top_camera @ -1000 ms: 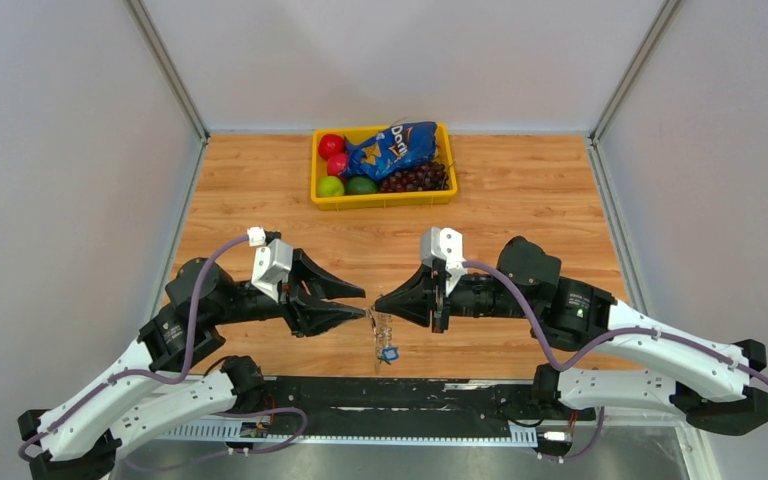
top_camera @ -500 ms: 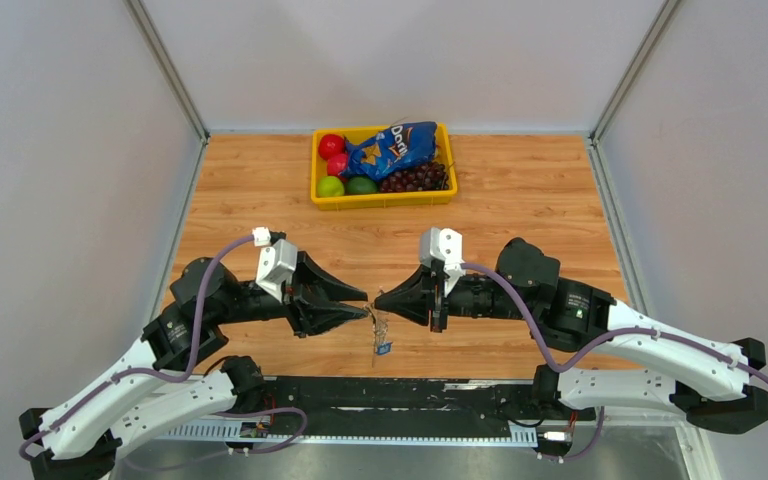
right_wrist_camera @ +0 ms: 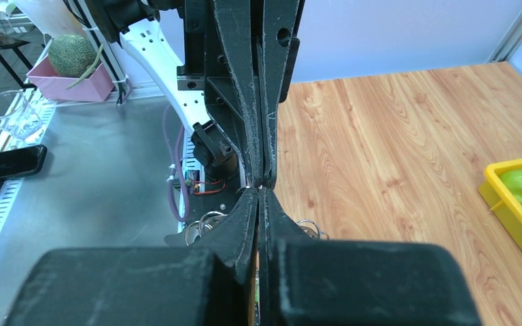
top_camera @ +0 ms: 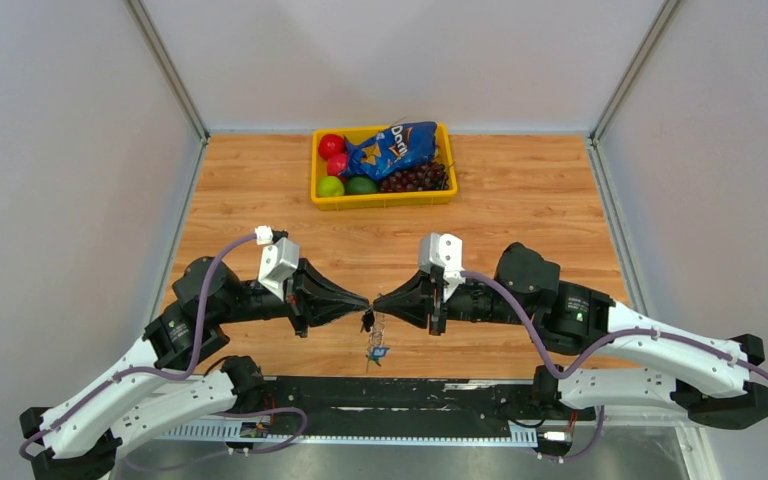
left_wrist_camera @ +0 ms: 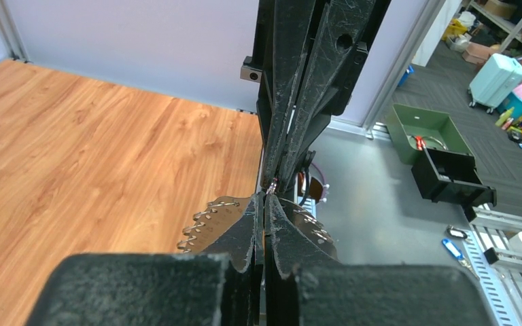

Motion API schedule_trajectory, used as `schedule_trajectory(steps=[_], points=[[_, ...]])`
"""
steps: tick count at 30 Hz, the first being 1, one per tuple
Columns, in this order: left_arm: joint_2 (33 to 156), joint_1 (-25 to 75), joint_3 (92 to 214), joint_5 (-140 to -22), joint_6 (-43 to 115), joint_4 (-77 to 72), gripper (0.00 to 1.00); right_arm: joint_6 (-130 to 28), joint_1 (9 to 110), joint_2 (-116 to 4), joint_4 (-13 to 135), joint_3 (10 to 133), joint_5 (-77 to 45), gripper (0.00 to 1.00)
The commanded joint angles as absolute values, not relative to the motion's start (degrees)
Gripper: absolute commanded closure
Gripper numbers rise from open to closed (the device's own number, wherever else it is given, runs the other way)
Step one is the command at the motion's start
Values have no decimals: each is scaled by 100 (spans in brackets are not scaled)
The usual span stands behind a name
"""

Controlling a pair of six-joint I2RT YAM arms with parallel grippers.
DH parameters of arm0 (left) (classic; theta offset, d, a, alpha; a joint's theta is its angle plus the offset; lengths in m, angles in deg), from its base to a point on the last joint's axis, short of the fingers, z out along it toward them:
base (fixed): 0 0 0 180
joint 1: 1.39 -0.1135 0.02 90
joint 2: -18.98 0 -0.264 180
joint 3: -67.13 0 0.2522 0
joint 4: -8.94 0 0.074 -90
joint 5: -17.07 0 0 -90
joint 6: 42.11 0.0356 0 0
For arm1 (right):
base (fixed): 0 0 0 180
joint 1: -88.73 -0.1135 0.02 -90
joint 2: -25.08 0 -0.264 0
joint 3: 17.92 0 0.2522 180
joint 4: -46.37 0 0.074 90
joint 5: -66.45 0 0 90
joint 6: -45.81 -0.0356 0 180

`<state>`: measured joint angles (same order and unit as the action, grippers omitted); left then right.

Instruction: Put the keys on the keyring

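My left gripper [top_camera: 365, 301] and right gripper [top_camera: 377, 301] meet tip to tip above the table's near edge, both shut. From that meeting point hangs the keyring [top_camera: 373, 336], a thin silvery loop with a small blue piece [top_camera: 378, 351] at its lower end. A key with a dark head [top_camera: 367, 320] dangles just under the tips. In the left wrist view my left gripper [left_wrist_camera: 266, 197] is shut, with a metal glint at its tip against the right arm's fingers [left_wrist_camera: 292, 102]. The right wrist view shows my right gripper [right_wrist_camera: 261, 189] shut the same way.
A yellow bin [top_camera: 381, 199] at the back of the wooden table holds a blue chip bag [top_camera: 392, 148], red and green fruit and dark grapes. A black rail [top_camera: 390, 392] runs along the near edge below the hanging bunch. Grey walls stand on both sides.
My left gripper has closed to meet the right gripper's tips. The hanging bunch has swung a little left, and the dark-headed key now shows.
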<state>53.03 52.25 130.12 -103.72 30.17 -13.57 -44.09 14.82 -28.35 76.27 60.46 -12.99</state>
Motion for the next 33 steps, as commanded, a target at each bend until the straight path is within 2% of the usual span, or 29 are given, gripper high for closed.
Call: schedule_trajectory(steps=[1, 25, 33], points=[[5343, 5229, 13000, -10410, 2977, -1174, 100, -4103, 1309, -2610, 6687, 5932, -1530, 100], [5296, 5231, 12958, -10563, 2898, -1001, 100, -3251, 902, -2208, 4641, 5058, -1516, 100], [5261, 5229, 12954, -10561, 2887, -948, 94, -3154, 807, -2240, 4543, 5083, -1558, 100]])
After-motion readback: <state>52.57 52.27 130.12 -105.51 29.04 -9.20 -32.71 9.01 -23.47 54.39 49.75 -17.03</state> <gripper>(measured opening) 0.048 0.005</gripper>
